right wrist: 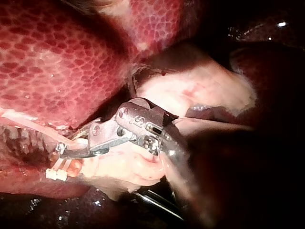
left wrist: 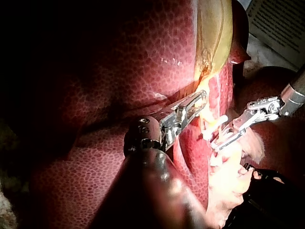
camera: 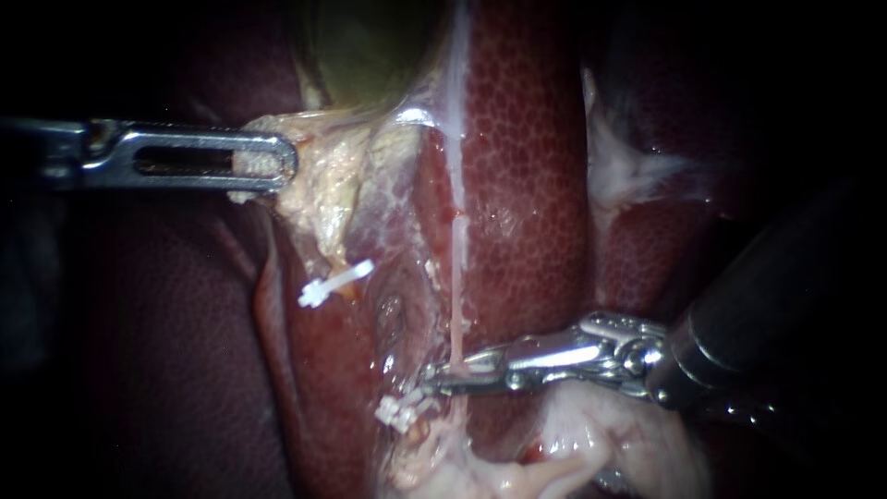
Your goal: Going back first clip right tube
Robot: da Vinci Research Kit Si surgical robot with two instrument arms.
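Observation:
My left instrument [camera: 268, 164] comes in from the left, its slotted jaws shut on pale tissue at the gallbladder's [camera: 370, 46] lower end. A thin pink tube [camera: 457, 296] runs down over the liver [camera: 527, 185] to my right instrument [camera: 442, 379]. Its slim jaws lie across the tube with a narrow gap between them. Two white clips sit just below and left of those jaw tips, another white clip [camera: 333, 282] higher up on the left. In the right wrist view the lower clips lie under the jaw tips [right wrist: 64, 150].
Pale fatty tissue [camera: 554, 453] bulges under my right instrument's shaft. More whitish tissue [camera: 628, 171] lies on the liver to the right. In the left wrist view both instruments [left wrist: 198, 100] [left wrist: 223, 139] stand close together over the tissue strip.

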